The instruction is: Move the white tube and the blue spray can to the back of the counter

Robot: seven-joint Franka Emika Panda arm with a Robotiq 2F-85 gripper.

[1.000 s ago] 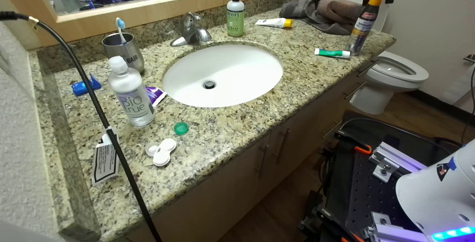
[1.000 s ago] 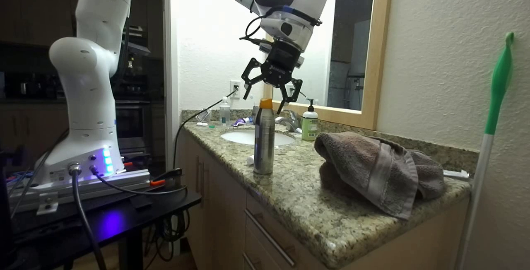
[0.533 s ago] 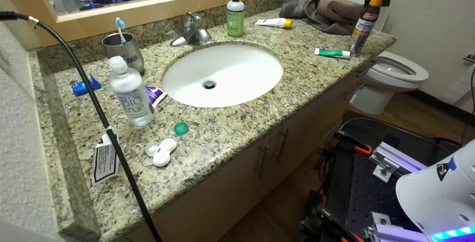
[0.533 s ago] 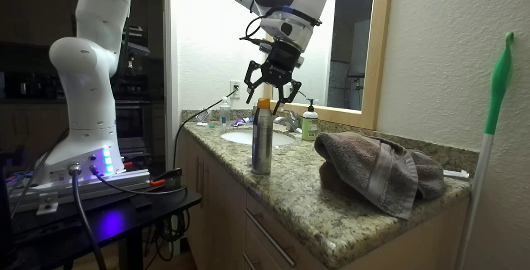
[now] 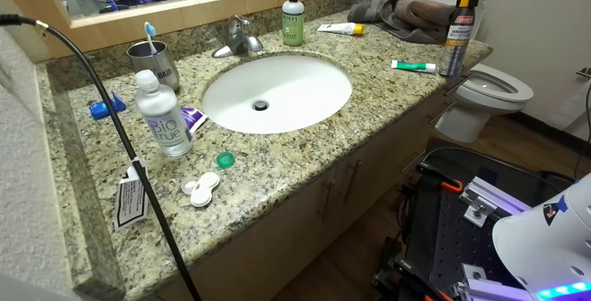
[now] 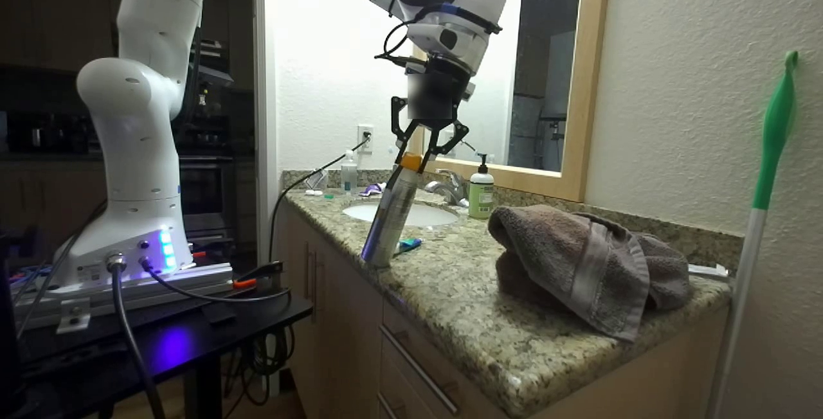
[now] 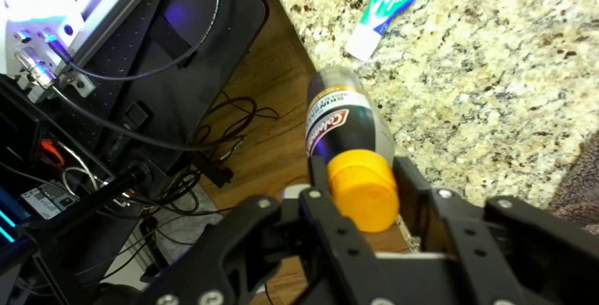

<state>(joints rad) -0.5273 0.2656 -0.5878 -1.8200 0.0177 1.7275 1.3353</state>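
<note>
The blue spray can (image 6: 391,213) leans at the counter's front edge, its base close to the rim and its orange cap up toward my gripper (image 6: 410,165). In the wrist view the can (image 7: 346,127) has one of my fingers on each side of its cap and shoulder, and the jaws look shut on it. Whether its base still touches the granite counter (image 5: 369,88) I cannot tell. The white tube (image 5: 340,28), with a yellow cap, lies at the back between the soap bottle and the towel; the wrist view does not show it.
A small green tube (image 5: 413,66) lies right beside the can's base. A grey-brown towel (image 6: 578,258) is heaped at the counter's end. The green soap bottle (image 5: 292,19) and the faucet (image 5: 238,38) stand behind the oval sink (image 5: 318,75).
The jaws have narrowed from wide apart to contact around the can's top. The can has gone from upright to tilted in an exterior view, its base sliding toward the front edge, uncovering the green tube.
</note>
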